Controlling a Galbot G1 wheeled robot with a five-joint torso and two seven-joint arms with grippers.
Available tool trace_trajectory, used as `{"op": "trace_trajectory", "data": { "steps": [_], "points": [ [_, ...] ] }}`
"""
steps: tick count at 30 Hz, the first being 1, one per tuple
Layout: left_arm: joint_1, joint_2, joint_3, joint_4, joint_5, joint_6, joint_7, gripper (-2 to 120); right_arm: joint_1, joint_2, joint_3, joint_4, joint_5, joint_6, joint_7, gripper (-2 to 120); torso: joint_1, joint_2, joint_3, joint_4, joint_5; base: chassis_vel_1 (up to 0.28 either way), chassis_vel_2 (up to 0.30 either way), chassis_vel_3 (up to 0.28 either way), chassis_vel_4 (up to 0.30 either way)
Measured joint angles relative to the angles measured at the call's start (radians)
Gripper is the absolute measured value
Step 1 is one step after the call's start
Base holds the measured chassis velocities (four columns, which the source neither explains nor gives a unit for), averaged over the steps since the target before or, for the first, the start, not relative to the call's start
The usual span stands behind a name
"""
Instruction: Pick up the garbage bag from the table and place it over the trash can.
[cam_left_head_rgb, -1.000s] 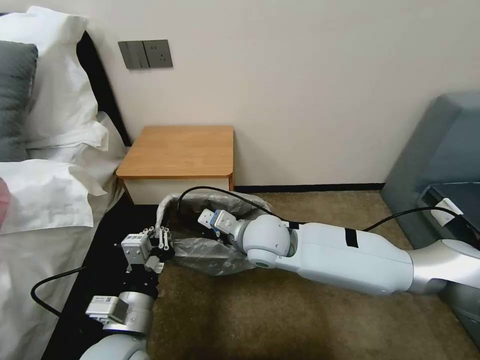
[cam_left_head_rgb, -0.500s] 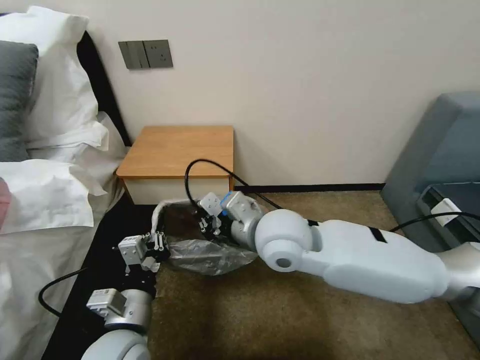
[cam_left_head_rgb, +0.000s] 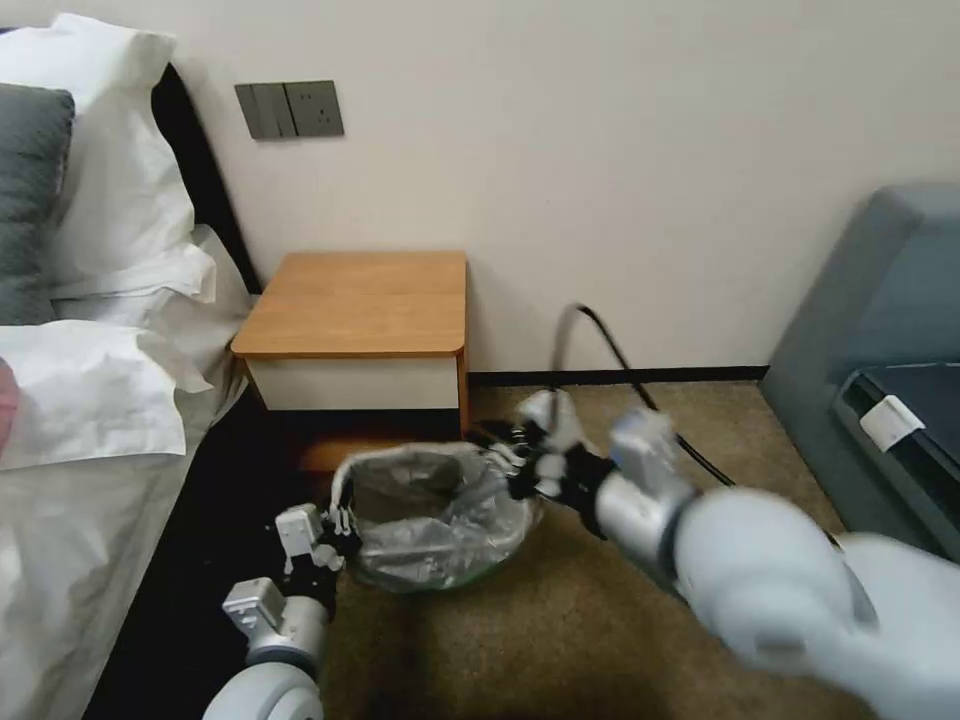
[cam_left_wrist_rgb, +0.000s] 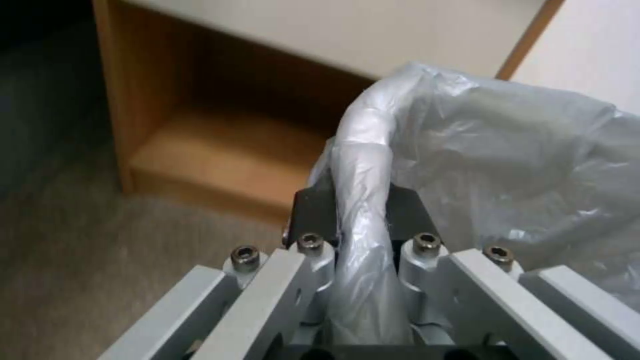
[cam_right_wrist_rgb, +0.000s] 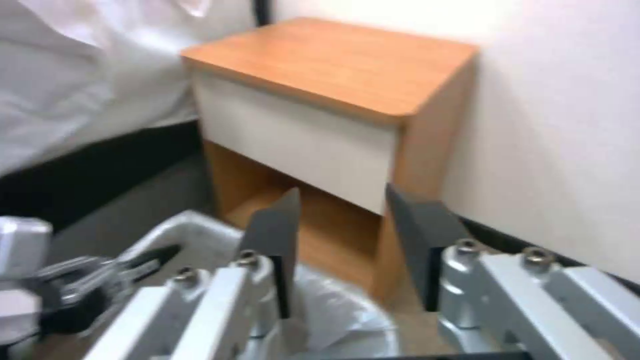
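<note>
The garbage bag already lined the trash can, which hung above the carpet at lower centre of the head view, in front of the bedside table. The left end effector was clamped on the bag-wrapped rim — probably to pin the film against slipping. The right end effector stood open and empty just above the bin's far side, gripping nothing.
</note>
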Motion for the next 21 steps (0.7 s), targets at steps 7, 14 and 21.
{"op": "trace_trajectory", "data": {
  "steps": [7,14,21],
  "points": [
    [0.015,-0.017,0.024,0.02,0.008,0.009,-0.024,8,-0.308,0.093,0.129,-0.014,-0.264,0.026,-0.04,67,0.0,0.0,0.0,0.0002,0.0002,0.0,0.0,0.0,0.0],
    [0.017,-0.017,0.073,0.04,0.011,0.018,-0.032,8,-0.437,0.171,0.21,-0.042,-0.388,0.058,-0.071,89,0.0,0.0,0.0,0.0002,0.0,0.0,0.0,0.0,0.0],
    [0.011,-0.018,0.093,0.061,0.032,0.046,-0.034,8,-0.475,0.207,0.24,-0.054,-0.419,0.071,-0.084,100,0.0,0.0,0.0,0.0002,0.0,0.0,0.0,0.0,0.0]
  ]
}}
